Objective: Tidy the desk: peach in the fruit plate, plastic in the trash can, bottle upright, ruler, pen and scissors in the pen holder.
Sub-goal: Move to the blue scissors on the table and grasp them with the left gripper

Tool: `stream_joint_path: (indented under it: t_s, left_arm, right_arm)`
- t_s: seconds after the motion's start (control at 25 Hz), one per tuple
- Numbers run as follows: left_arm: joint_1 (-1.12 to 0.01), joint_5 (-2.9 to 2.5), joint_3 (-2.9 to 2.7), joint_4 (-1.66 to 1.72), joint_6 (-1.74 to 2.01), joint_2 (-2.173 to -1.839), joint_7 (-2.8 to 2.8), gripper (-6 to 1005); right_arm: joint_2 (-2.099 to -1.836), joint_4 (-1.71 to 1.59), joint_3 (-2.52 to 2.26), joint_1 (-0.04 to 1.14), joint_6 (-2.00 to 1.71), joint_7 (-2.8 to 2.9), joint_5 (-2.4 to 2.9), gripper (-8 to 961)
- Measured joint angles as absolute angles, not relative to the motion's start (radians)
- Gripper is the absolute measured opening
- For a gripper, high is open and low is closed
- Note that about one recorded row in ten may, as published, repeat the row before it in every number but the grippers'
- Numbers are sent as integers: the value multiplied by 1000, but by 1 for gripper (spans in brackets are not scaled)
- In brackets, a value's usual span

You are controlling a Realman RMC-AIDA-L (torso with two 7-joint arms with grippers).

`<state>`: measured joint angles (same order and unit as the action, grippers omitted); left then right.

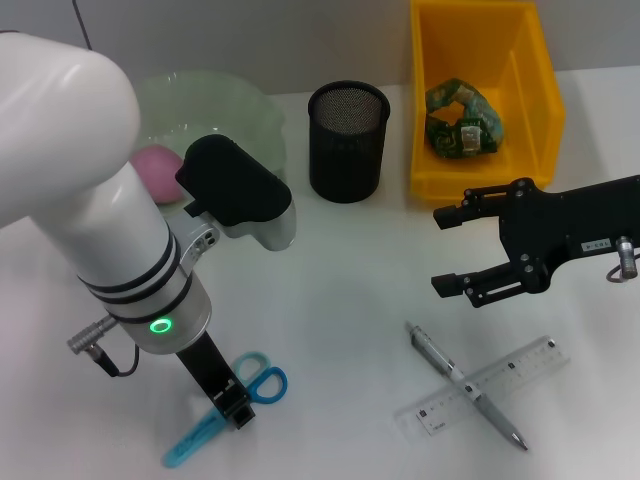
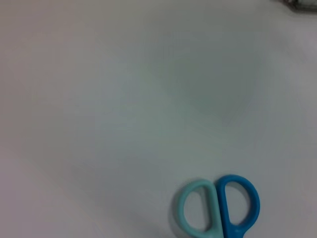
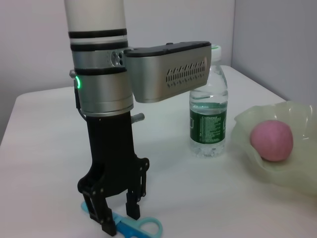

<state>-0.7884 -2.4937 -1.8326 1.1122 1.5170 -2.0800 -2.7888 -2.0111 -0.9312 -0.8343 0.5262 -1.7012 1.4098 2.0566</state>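
Note:
The blue scissors (image 1: pixel 262 384) lie on the table near its front left, and their two handle rings (image 2: pixel 219 208) show in the left wrist view. My left gripper (image 3: pixel 119 218) points straight down over them, open, with a finger (image 3: pixel 105 222) on either side of the scissors (image 3: pixel 141 229). The pink peach (image 3: pixel 271 140) lies in the green fruit plate (image 3: pixel 247 124). Beside the plate the bottle (image 3: pixel 208 113) stands upright. The pen (image 1: pixel 465 385) lies crossed over the clear ruler (image 1: pixel 520 368). The green plastic (image 1: pixel 462 122) sits in the yellow trash can (image 1: pixel 540 70). My right gripper (image 1: pixel 440 250) hovers open above the table.
The black mesh pen holder (image 1: pixel 347 140) stands at the back centre, between the fruit plate (image 1: pixel 255 115) and the yellow trash can. The left arm's white body (image 1: pixel 90 190) hides the bottle in the head view. Bare table (image 1: pixel 340 300) lies between the two grippers.

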Motion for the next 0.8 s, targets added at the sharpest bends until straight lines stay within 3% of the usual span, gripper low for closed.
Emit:
stream_joint_path:
  t_s: [0.8]
  left_arm:
    - [-789,-2509,-1839,1106,1505,-2080,-2790,440]
  right_arm:
    - [-2012,-931,-831,526,-1701,1411,2057,827]
